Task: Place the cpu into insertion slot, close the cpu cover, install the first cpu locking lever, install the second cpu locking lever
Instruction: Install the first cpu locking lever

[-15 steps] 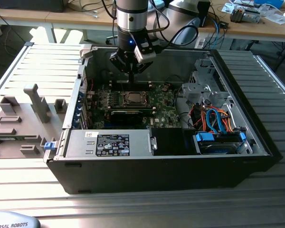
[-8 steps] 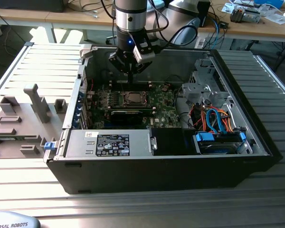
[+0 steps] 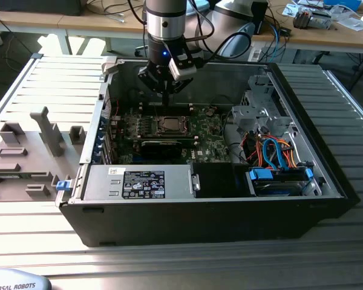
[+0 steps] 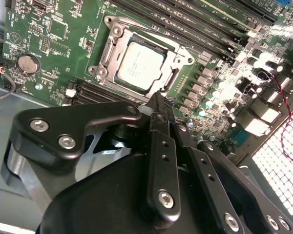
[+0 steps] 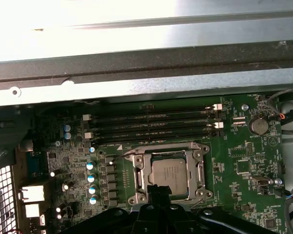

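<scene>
CPU seated, cover down, we're parked at the socket edge.

We see the cpu [image 4: 139, 66] in the insertion slot [image 4: 172, 82] on the green board [image 4: 53, 34], cpu cover [image 4: 112, 46] flat around it. Our gripper [image 4: 158, 100] has its fingers pinched together, holding nothing, tips just beside the cover's edge.

text: "UNIVERSAL ROBOTS", start cut off | white label [image 3: 143, 183] on metal cover: print too small

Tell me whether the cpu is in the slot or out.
In. The cpu lies flat inside the slot in both wrist views, with the cover down around it. The gripper sits at the socket's edge.
</scene>
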Controlling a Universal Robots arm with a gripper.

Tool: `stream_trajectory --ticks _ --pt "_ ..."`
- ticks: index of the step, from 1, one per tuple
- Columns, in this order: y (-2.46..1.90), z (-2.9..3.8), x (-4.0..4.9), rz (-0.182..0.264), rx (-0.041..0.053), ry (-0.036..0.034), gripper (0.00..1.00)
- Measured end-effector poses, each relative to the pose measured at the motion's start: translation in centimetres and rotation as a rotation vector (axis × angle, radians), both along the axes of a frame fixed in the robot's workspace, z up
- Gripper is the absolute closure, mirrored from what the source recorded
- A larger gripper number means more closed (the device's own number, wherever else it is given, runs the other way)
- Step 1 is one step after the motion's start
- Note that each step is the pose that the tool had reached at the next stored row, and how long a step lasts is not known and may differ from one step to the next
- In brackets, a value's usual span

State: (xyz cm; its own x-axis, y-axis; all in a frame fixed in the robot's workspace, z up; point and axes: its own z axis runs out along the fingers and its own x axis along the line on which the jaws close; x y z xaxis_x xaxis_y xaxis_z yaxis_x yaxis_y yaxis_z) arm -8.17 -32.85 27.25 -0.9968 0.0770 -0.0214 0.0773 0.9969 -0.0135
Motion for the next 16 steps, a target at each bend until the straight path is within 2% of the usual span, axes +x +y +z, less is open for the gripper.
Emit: stream_trajectory --ticks 16 --pt "0.0 -0.04 -0.44 0.0 0.0 0.0 0.89"
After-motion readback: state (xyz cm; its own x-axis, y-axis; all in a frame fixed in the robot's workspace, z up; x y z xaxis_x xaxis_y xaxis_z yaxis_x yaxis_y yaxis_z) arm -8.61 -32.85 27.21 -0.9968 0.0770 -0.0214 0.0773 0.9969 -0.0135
